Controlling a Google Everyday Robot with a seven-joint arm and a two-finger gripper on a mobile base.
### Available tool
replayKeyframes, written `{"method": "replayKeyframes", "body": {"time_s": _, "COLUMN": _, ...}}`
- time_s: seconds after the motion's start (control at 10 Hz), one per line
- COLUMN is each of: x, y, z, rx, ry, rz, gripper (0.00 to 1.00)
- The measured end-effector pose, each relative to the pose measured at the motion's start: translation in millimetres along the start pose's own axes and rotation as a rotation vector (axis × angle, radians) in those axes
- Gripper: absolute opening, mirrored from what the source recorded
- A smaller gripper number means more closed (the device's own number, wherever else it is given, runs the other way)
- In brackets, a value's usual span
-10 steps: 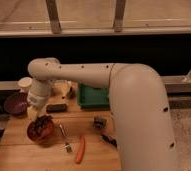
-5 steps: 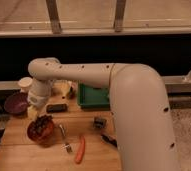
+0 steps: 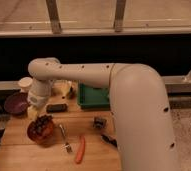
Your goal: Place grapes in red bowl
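The red bowl (image 3: 38,132) stands on the wooden table near the front left. The grapes (image 3: 43,122), a dark lumpy bunch, lie in the bowl at its upper rim. My gripper (image 3: 35,111) hangs from the white arm just above the bowl's back left edge, close to the grapes. The gripper's wrist hides whether it touches the bunch.
A dark purple bowl (image 3: 16,104) and a white cup (image 3: 25,82) stand at the left. A green tray (image 3: 93,96) lies at the back. A dark bar (image 3: 56,107), a fork (image 3: 65,139), an orange stick-shaped item (image 3: 80,149) and small dark pieces (image 3: 99,122) lie on the table (image 3: 19,155).
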Motion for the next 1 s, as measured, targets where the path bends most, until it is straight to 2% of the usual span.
{"method": "replayKeyframes", "body": {"time_s": 0.3, "x": 0.1, "y": 0.0, "z": 0.0, "rx": 0.000, "ry": 0.000, "rz": 0.000, "gripper": 0.62}}
{"method": "replayKeyframes", "body": {"time_s": 0.5, "x": 0.1, "y": 0.0, "z": 0.0, "rx": 0.000, "ry": 0.000, "rz": 0.000, "gripper": 0.78}}
{"method": "replayKeyframes", "body": {"time_s": 1.0, "x": 0.0, "y": 0.0, "z": 0.0, "rx": 0.000, "ry": 0.000, "rz": 0.000, "gripper": 0.80}}
